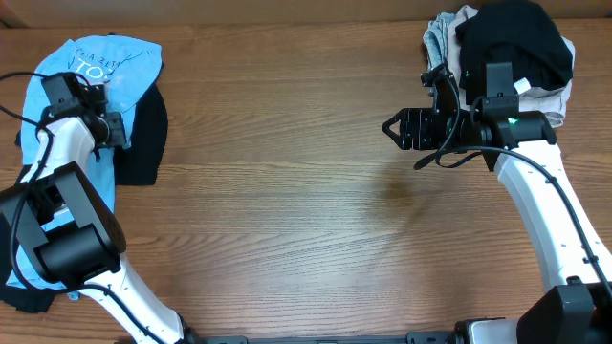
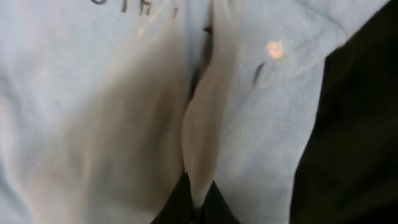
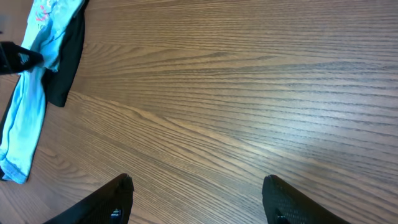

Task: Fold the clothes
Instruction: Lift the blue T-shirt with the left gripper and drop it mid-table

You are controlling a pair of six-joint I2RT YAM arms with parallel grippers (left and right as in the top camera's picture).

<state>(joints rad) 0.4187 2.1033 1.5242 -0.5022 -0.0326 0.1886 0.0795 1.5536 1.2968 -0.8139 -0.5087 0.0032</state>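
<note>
Wood table [image 1: 306, 191]: two clothes piles [image 1: 512, 48]; left fingers [image 2: 177, 208] pinch T-shirt [image 2: 93, 112], right fingers [image 3: 112, 202] wide.

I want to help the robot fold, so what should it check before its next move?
1. Grip: left gripper pinches the light blue T-shirt: ok.
2. Free hand: right gripper open and empty over the table: ok.
3. T-shirt apart from the black garment: not ok, they overlap.
4. Only one cloth layer pinched: cannot tell.
5. Middle of the table bare for folding: ok.
</note>
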